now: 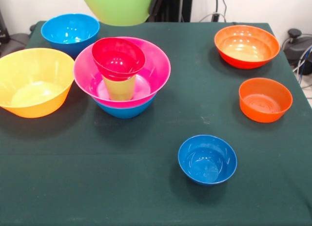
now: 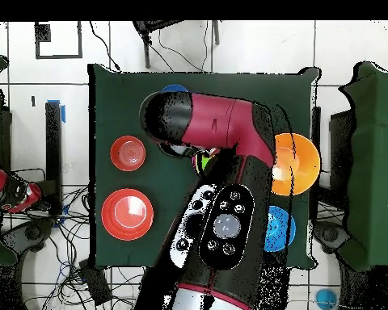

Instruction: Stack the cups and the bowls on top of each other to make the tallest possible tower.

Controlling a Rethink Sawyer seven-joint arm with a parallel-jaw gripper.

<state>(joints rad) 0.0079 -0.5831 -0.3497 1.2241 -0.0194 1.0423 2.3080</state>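
Note:
The tower stands left of centre in the front view: a medium blue bowl (image 1: 126,110) at the bottom, a large pink bowl (image 1: 157,65) in it, the lime cup (image 1: 119,88) upright in the pink bowl, and a small crimson bowl (image 1: 118,57) on the cup, tilted a little. A green bowl (image 1: 118,6) hangs in the air at the top edge, above and behind the tower. My gripper (image 1: 155,5) shows as a dark shape at that bowl's right rim and is shut on it. In the overhead view my arm (image 2: 221,137) hides the tower and the gripper.
A large yellow-orange bowl (image 1: 34,82) sits left of the tower and a blue bowl (image 1: 70,30) behind it. Two orange bowls (image 1: 246,45) (image 1: 265,99) sit at the right. A small blue bowl (image 1: 207,159) sits in front.

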